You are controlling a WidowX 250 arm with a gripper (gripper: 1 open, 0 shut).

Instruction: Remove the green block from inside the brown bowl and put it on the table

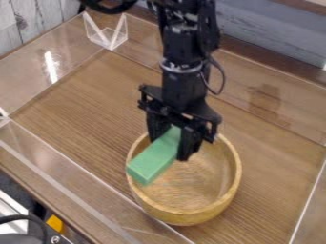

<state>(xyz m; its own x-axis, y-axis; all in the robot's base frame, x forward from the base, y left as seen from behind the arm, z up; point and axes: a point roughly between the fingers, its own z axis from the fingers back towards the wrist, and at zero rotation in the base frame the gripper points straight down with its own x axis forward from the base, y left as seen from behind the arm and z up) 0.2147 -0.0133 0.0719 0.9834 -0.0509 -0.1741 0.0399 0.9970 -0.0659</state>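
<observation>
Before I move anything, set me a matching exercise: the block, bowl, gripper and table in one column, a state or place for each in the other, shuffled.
1. Green block
2. Brown bowl
3. Gripper
4. Table

A. Black, shut on something green
B. Brown and streaked, beneath everything else listed
C. Bright, elongated, held at one end
D. Round, light tan, with a bare patch of its inside showing

Pairs: 1-C, 2-D, 3-A, 4-B
</observation>
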